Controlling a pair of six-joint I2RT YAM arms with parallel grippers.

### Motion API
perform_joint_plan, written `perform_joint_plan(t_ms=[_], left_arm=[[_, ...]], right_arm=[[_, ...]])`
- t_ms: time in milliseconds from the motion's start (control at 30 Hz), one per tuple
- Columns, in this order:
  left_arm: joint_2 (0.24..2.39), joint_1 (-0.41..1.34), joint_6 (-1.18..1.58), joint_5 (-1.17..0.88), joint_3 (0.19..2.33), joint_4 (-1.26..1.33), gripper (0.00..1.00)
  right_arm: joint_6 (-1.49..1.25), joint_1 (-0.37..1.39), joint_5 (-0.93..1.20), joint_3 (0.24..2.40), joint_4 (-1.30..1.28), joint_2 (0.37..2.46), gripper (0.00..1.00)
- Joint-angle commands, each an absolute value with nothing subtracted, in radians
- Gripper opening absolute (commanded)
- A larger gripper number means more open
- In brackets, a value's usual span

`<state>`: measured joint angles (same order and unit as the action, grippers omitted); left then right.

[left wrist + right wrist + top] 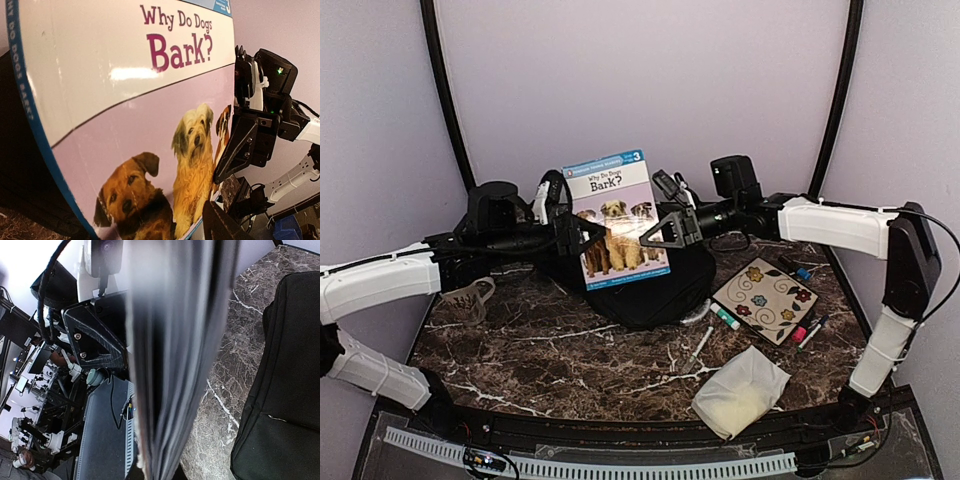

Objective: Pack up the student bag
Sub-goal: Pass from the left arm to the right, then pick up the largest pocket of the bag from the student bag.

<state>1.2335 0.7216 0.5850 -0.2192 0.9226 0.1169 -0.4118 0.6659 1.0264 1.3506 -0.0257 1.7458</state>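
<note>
**A:** Largest entry?
**B:** Table (560,360): dark marble-look top with white veining.

**A:** Next?
**B:** Student bag (655,292): black soft fabric, matte and slumped. It lies mid-table under the raised book.

**A:** Arms?
**B:** Both reach inward from the sides, level, and meet above the bag. The right gripper (660,235) is clamped on the right edge of the book (617,215), a thin glossy paperback held upright. The left gripper (588,237) is at its left edge; I cannot tell its grip.

**A:** Smaller lots?
**B:** Flat square floral case (765,298), and a crumpled white pouch (740,392).
</note>
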Motion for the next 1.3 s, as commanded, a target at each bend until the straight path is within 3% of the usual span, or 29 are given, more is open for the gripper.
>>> perform_joint_plan(t_ms=[0,333,600,800,1267], left_arm=[[1.245,0.725,0.601,-0.219,0.918,0.171,0.63],[1.373,0.78,0.535,-0.17,1.026,0.032,0.62],[1.759,0.96,0.335,-0.007,1.429,-0.264,0.58],[2.005,1.017,0.235,0.041,1.702,-0.424,0.61],[2.329,1.017,0.077,0.181,2.031,-0.601,0.62]], right_arm=[[-0.348,0.624,0.968,1.373,-0.051,1.679,0.0],[-0.202,0.303,0.735,1.304,-0.178,1.531,0.0],[-0.063,0.096,0.633,1.207,-0.273,1.389,0.0],[0.001,0.048,0.623,1.078,-0.33,1.292,0.0],[0.043,0.041,0.57,1.009,-0.377,1.19,0.0]])
